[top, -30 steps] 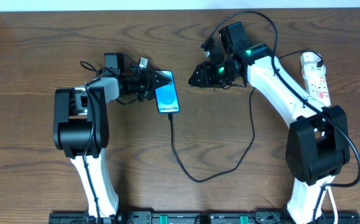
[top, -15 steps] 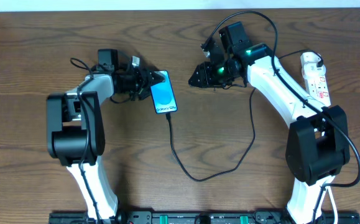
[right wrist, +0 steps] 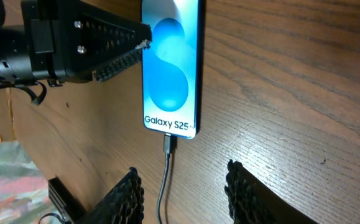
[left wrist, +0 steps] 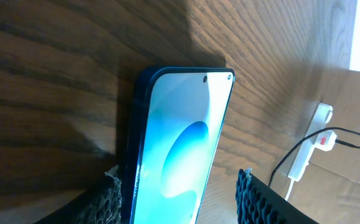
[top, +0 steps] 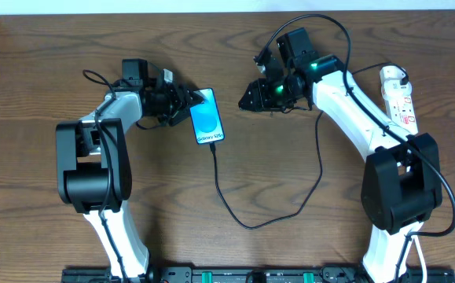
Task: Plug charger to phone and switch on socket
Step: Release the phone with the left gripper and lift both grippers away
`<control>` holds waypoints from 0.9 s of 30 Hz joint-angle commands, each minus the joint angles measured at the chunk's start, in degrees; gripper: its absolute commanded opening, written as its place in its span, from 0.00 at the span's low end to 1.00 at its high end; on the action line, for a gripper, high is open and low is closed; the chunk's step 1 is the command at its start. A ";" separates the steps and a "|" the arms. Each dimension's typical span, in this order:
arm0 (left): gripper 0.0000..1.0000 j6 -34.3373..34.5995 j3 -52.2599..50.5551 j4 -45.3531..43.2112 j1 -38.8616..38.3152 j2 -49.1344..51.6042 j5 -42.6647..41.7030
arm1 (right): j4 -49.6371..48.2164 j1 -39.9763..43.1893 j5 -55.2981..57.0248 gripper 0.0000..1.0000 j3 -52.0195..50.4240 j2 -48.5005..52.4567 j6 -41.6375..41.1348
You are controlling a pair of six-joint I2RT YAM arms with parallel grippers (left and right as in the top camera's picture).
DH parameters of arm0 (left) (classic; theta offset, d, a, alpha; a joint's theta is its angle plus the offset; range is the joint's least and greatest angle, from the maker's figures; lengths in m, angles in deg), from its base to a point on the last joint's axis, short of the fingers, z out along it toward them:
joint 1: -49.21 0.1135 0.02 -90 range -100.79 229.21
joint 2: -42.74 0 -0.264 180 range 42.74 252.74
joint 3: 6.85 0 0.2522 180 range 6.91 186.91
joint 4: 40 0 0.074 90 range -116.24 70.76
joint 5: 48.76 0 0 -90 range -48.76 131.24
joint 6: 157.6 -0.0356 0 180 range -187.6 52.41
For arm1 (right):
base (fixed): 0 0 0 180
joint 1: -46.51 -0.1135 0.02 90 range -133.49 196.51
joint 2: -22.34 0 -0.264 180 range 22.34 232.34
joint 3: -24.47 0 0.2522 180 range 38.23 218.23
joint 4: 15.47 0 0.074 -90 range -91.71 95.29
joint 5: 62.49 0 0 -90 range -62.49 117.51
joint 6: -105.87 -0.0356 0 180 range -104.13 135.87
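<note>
Left arm point(top: 121, 110) swung left, phone point(top: 207, 118) shifted with it on the desk point(top: 38, 79). We see left end effector point(left wrist: 178, 180) spread astride its top, one pad point(left wrist: 108, 193) touching; right end effector point(right wrist: 183, 171) spread, empty. Charger point(top: 227, 196) sits in phone's port.

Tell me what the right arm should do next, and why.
Probably swing the right gripper over toward the socket and its switches. The charger plug already sits in the bottom port of the phone, the right gripper is open and empty beside the phone, and the socket lies untouched off to the right.
</note>
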 commanded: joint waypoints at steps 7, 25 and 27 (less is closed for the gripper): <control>0.59 -3.76 -1.46 4.98 0.72 1.42 20.90 | 0.70 0.02 0.09 0.43 0.09 0.33 1.75; 0.60 -8.09 -1.49 11.58 0.70 -1.09 27.23 | 1.31 0.02 0.31 0.43 0.09 0.33 2.38; 0.60 -8.52 -1.49 11.80 0.70 -1.09 27.58 | 1.31 0.02 0.48 0.43 0.09 0.33 2.38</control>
